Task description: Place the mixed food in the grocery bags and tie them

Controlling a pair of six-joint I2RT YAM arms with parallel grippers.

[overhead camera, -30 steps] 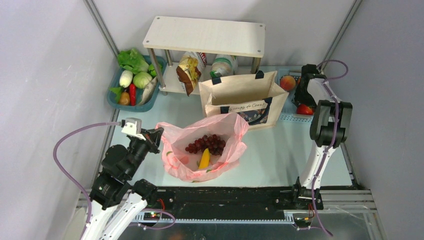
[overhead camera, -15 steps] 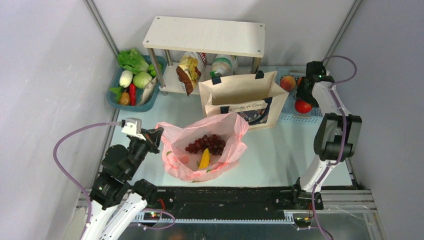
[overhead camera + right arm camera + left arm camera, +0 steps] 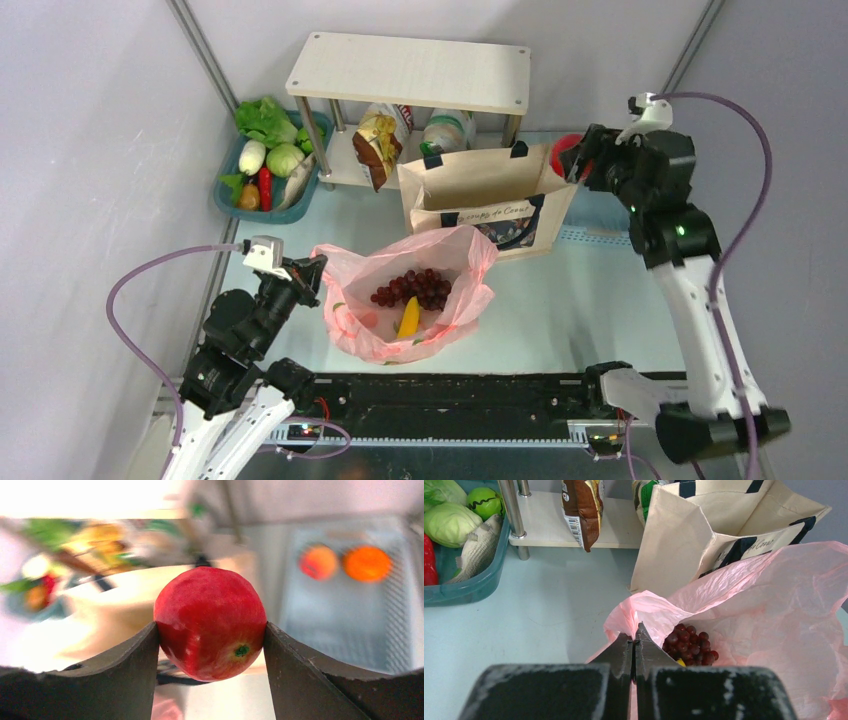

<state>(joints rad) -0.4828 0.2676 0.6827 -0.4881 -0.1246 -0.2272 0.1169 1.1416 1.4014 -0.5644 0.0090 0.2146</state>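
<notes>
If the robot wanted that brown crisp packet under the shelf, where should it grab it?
Probably by the lower end of the crisp packet, which overhangs the lower board's front edge. Come from the front: the shelf top partly covers it from above.

Left hand (image 3: 635,632) low, pinching pink bag (image 3: 774,595); right hand (image 3: 211,626) raised high, clamping red apple (image 3: 207,602).

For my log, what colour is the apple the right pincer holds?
Red apple, clearest in the right wrist view.
</notes>
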